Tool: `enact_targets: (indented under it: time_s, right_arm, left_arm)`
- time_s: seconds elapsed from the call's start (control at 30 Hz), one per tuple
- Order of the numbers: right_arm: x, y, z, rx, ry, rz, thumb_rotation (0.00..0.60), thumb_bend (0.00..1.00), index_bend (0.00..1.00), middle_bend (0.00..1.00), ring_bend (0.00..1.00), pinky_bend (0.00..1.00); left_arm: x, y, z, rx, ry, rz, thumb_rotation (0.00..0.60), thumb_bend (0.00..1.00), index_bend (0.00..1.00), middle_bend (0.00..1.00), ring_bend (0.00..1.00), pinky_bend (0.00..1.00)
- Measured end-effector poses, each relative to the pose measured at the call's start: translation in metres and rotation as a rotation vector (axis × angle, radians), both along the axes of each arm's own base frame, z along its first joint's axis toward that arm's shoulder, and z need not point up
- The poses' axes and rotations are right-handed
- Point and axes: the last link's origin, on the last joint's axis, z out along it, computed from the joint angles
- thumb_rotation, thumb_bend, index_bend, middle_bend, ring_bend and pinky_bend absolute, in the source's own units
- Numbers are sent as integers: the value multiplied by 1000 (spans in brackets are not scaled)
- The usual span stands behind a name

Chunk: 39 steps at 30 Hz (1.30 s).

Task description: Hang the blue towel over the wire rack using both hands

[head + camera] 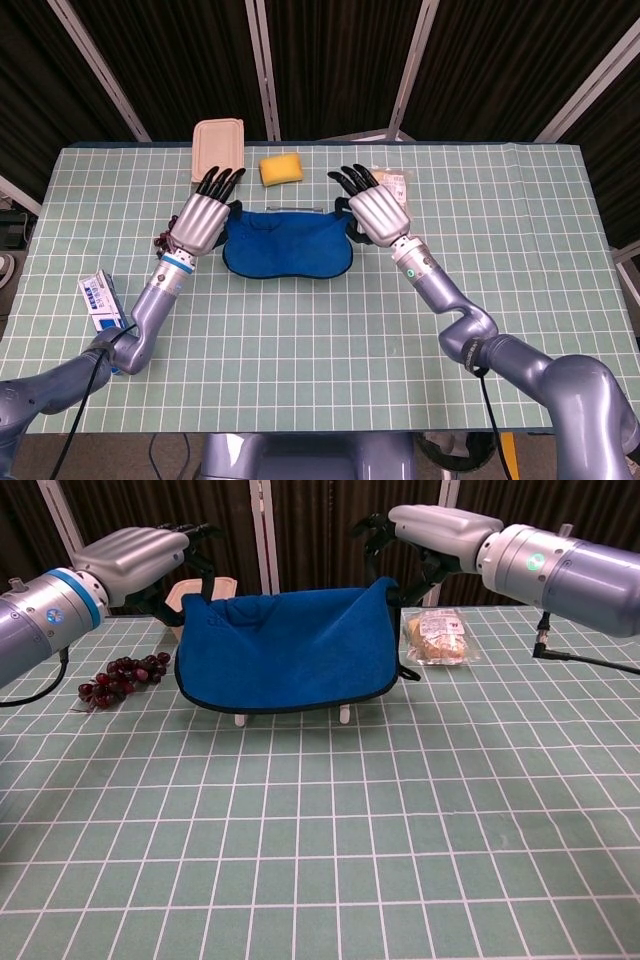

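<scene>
The blue towel [285,648] is draped over the wire rack [344,714] near the far middle of the table [400,840]. Its left corner is being released by the left hand [140,555], its right corner by the right hand [435,528].

Towel [285,660]: soft matt blue cloth, dark bound edge. Rack [343,714]: thin white wire feet. Left hand [135,555] and right hand [440,525]: smooth silver shells, satin sheen, black fingers. Table cover [400,820]: matt green gridded. Snack bag [438,638]: glossy clear plastic. Sponge [282,168]: matt yellow foam.
</scene>
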Motion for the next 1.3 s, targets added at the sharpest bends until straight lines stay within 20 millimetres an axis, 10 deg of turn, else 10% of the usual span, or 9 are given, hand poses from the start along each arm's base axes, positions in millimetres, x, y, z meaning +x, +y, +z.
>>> enact_targets:
  time_s: [0.1,0.87,1.3]
  right_arm:
    - [-1,1,0,6,4,1,600,37,164,51,0,0]
    - [-18,23,13,12,-7,-2,600,0,191,5,0,0]
    - [-111,135,101,-153,-34,-34,600,0,122,0,0,0]
  left_arm:
    - [-2,0,-1,-13,1,12,600,205,1,0,0,0]
    - [-55,-10,33,-17,26,180,600,42,0,0,0,0]
    - [-93,-116,98,27,-74,252,600,48,0,0,0,0]
